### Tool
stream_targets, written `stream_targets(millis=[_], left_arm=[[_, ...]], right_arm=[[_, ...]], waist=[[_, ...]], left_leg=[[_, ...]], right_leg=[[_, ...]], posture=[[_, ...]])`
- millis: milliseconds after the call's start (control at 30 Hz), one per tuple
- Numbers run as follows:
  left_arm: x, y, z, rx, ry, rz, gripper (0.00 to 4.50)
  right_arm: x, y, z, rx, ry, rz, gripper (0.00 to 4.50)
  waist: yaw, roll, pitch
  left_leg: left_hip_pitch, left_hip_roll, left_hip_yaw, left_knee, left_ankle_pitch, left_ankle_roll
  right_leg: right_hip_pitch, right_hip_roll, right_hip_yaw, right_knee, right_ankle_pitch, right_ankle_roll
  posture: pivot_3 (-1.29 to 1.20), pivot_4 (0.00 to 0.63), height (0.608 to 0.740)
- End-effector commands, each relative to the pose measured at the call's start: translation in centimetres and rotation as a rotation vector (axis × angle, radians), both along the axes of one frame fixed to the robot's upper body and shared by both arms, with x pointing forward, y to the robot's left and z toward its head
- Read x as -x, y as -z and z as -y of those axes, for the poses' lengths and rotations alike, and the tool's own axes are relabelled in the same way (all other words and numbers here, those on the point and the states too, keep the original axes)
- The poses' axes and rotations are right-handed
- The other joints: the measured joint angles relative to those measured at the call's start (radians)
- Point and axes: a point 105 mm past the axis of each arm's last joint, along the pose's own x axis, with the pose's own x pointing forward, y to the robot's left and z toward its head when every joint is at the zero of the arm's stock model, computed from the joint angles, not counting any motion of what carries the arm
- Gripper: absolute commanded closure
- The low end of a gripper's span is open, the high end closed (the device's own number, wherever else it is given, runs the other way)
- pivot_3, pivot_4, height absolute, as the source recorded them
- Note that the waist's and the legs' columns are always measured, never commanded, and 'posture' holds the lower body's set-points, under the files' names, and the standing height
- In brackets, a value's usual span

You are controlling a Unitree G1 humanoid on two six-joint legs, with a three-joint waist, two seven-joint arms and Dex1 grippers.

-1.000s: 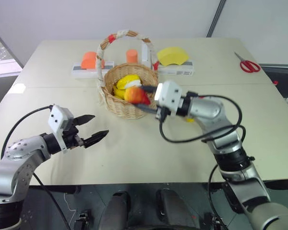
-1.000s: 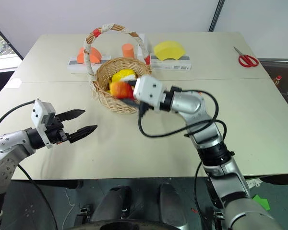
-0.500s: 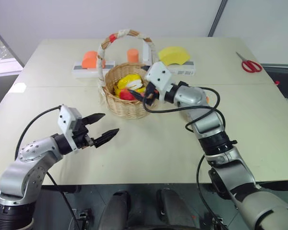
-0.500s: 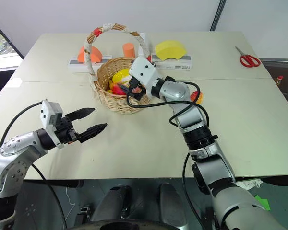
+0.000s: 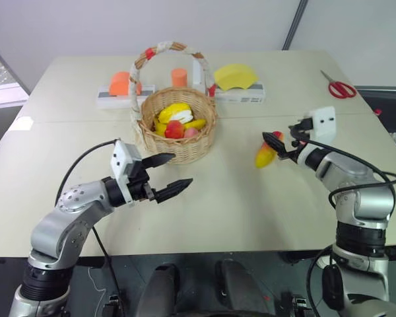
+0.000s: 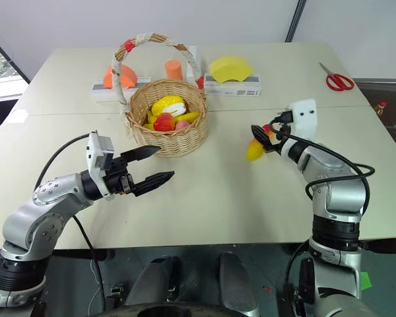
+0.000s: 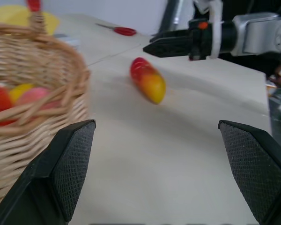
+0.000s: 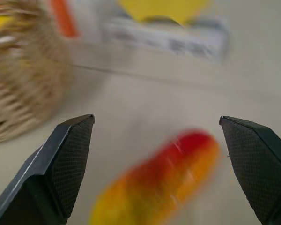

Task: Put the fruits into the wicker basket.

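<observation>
Basket [image 5: 178,148] sits mid-table and already has fruit inside: a red-yellow piece [image 5: 174,129] and a pink peach [image 5: 191,133] lie next to a yellow-and-white banana bunch [image 5: 177,113], which is not a task fruit. That looks like two of three done.

Mango [image 5: 266,156], yellow with a red end, is left. It lies on the table [image 5: 224,198] well to the right of the basket, outside it.

Right gripper [image 5: 282,141] is at the mango's red end, fingers spread wide and holding nothing; in the right wrist view the mango [image 8: 159,183] lies between and ahead of the two fingers [image 8: 65,164], not yet pinched. Whether a fingertip touches it I cannot tell.

Left gripper [image 5: 173,175] hovers just in front of the basket, jaws wide apart, empty. Its wrist view shows the basket wall [image 7: 33,93] close by and the mango [image 7: 148,79] farther off.

Judgement: about two thirds through. Remaining work is to close on the mango, carry it over the rim and drop it in. The arched handle [image 5: 168,49] needs clearing on the way.

Orange and yellow foam shapes [image 5: 235,76] and scissors [image 5: 336,87] at the back are not involved.
</observation>
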Motion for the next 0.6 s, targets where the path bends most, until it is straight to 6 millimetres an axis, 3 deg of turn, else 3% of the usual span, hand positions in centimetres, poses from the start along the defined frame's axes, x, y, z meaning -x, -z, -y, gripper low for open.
stream_targets(millis=[33, 300, 400, 500, 600], left_arm=[[-0.1, -0.6, 0.6, -0.002, 0.047, 0.031, 0.0], [-0.3, -0.6, 1.4, -0.007, 0.082, 0.039, 0.0], [-0.2, -0.5, 1.3, -0.016, 0.072, 0.044, 0.0], [-0.1, -0.3, 0.8, -0.027, 0.044, 0.048, 0.0], [0.0, 0.0, 0.5, -0.037, 0.025, 0.048, 0.0]], right_arm=[[0.7, -0.5, 0.0, -0.114, 0.069, -0.026, 0.04], [-1.2, 3.0, -0.3, -0.191, 0.215, -0.174, 0.04], [-1.8, 3.3, -0.6, -0.22, 0.213, -0.185, 0.04], [-2.1, 2.6, -1.3, -0.268, 0.184, -0.164, 0.88], [-2.2, 2.1, -1.5, -0.264, 0.165, -0.153, 2.37]], waist=[[-0.005, 0.0, 0.0], [-0.009, 0.0, 0.0], [-0.009, 0.0, 0.0], [-0.009, 0.0, 0.0], [-0.009, 0.0, 0.0]], left_leg=[[0.0, 0.0, 0.0, 0.0, 0.0, 0.0], [0.0, -0.002, 0.0, 0.001, 0.0, 0.0], [0.0, -0.002, 0.001, 0.001, 0.0, 0.0], [0.0, -0.001, 0.0, 0.001, 0.0, 0.0], [0.0, -0.002, 0.0, 0.001, 0.0, 0.0]], right_leg=[[0.0, 0.0, 0.0, 0.0, 0.0, 0.0], [0.0, 0.0, 0.0, 0.0, 0.0, 0.0], [0.0, 0.0, 0.0, 0.0, 0.0, 0.0], [0.0, 0.0, 0.0, 0.0, 0.0, 0.0], [0.0, 0.0, 0.0, 0.0, 0.0, 0.0]], posture=[[0.0, 0.15, 0.74], [0.0, 0.15, 0.74], [0.0, 0.15, 0.74], [0.0, 0.15, 0.74], [0.0, 0.15, 0.74]])
